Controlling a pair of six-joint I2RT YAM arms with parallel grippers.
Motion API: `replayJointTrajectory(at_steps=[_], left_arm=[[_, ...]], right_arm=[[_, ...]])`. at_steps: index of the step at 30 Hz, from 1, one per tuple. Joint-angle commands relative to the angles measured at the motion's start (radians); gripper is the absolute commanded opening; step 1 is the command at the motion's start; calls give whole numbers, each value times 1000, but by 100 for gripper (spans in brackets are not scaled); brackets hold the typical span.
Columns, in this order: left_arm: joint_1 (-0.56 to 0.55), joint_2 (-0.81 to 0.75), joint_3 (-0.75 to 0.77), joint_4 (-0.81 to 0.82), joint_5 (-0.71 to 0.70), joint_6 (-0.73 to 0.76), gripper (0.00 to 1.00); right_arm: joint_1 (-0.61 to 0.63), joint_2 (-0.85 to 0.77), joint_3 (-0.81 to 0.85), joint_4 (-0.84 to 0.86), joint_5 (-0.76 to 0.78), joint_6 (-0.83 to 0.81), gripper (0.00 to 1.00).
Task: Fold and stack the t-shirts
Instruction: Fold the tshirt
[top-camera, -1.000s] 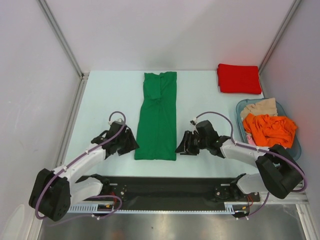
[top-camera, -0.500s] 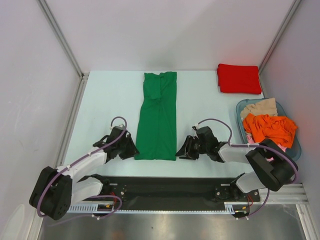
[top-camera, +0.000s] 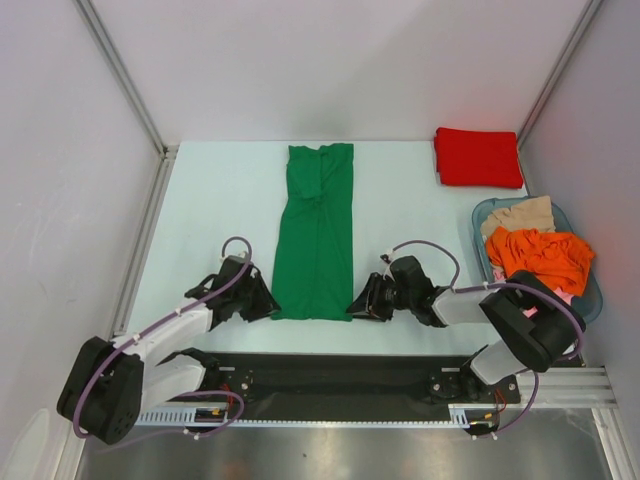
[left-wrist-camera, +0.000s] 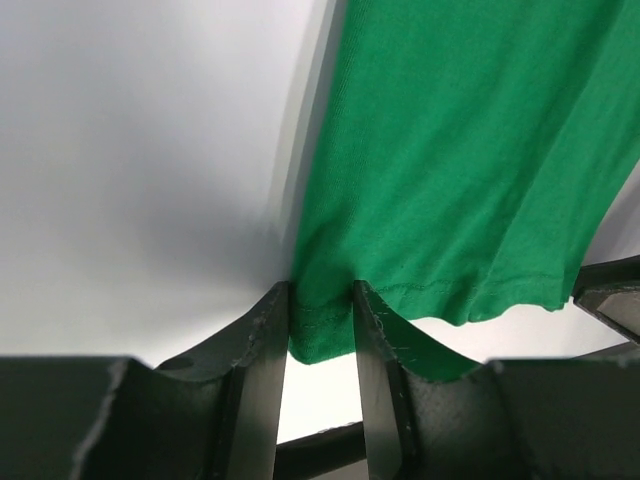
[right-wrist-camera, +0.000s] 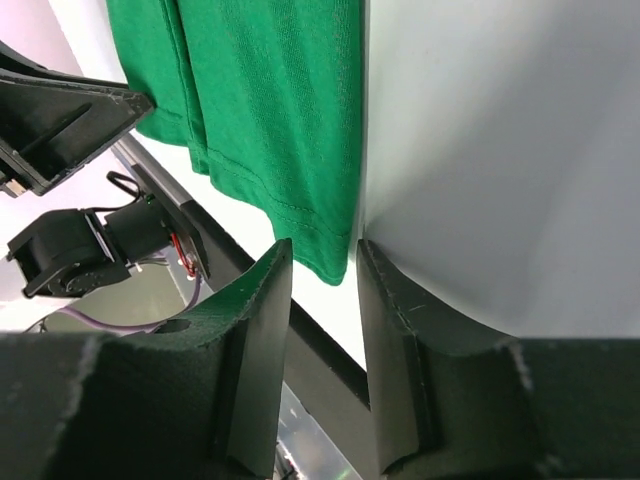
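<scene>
Bright green soft-cloth t-shirt (top-camera: 316, 235) is lying flat, its long axis running away from the black base rail (top-camera: 320, 372), hem nearest it. My left gripper (left-wrist-camera: 320, 300) and right gripper (right-wrist-camera: 322, 255) are straddling one hem corner each; can't tell if they're clamped.

Cloth, plastic and metal: surface finishes
Green shirt (top-camera: 316, 235): matt fine-knit cloth, stitched hem. Red shirt (top-camera: 478, 157): smooth matt cloth. Orange garment (top-camera: 540, 258) and beige garment (top-camera: 520, 213): soft crumpled cloth. Bin (top-camera: 476, 228): translucent blue plastic. Table (top-camera: 220, 200): smooth, pale, faint sheen. Fingers (left-wrist-camera: 262, 380): dark matt plastic, lightly scuffed. Arm shell (top-camera: 172, 325): smooth white plastic. Front plate (top-camera: 330, 452): brushed metal. Walls (top-camera: 350, 60): smooth matt white panels.
</scene>
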Motion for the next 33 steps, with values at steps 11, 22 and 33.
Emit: replayJointTrajectory(at_steps=[11,22,33], left_arm=[[-5,-81,-28,-86,9,-7,43],[-5,-107,-65,-31,41,0,0],[-33,-271,-185,-23,144,-88,0]], right_arm=[[10,11,-44,57,7,26,32],[10,55,-54,141,-43,15,0],[13,-178,-134,-88,-14,-72,0]])
